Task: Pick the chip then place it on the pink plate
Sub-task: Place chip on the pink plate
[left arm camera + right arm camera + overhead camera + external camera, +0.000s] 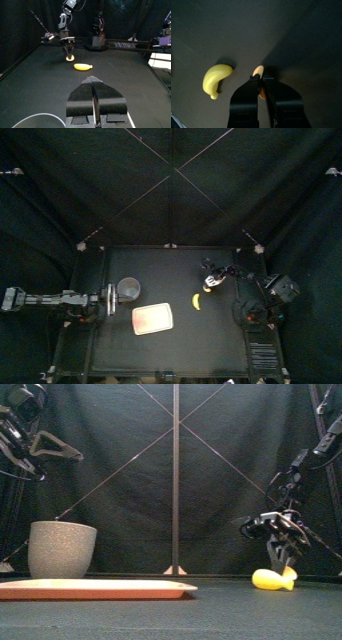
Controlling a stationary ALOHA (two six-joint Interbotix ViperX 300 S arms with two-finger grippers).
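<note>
Pinching chip [258,72] low at desk [201,343], beside banana [216,80]: right pincer [260,79], jaws clenched on it. Lift, carry, placement outstanding. Pink plate [152,318] empty, well apart. Left pincer [93,80] clenched, empty, resting near grey cup [128,286].

Tall grey speckled cup [62,549], upright on the left half of the black table [201,343], mouth open upward, a little wider at the rim than at the base. Small yellow toy banana [197,301], curved, flat on its side on the bare tabletop. Just right of the table's middle, a little nearer the front edge than the cup. Cup and banana well apart, not touching.
</note>
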